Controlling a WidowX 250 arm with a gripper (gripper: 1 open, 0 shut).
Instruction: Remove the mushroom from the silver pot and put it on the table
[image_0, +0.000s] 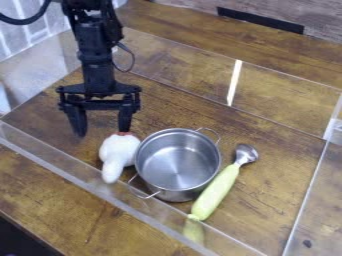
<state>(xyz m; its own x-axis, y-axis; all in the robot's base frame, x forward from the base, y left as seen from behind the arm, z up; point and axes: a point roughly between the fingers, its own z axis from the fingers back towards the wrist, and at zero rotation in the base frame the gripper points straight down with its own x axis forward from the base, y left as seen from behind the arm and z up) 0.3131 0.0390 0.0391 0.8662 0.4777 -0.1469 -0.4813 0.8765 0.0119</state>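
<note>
Table (270, 82): dark brown wooden planks, grain showing
Silver pot (178, 163): here it sits on the tabletop, toward the near edge
Mushroom (118, 154): and it's lying right beside the pot
Spoon (222, 188): down on the pot's other side, yellow-green handle toward the near edge

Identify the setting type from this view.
Probably a robotics lab's toy-kitchen test setup: a black robot arm over a wooden tabletop, with a small steel pot and green-handled spoon.
</note>
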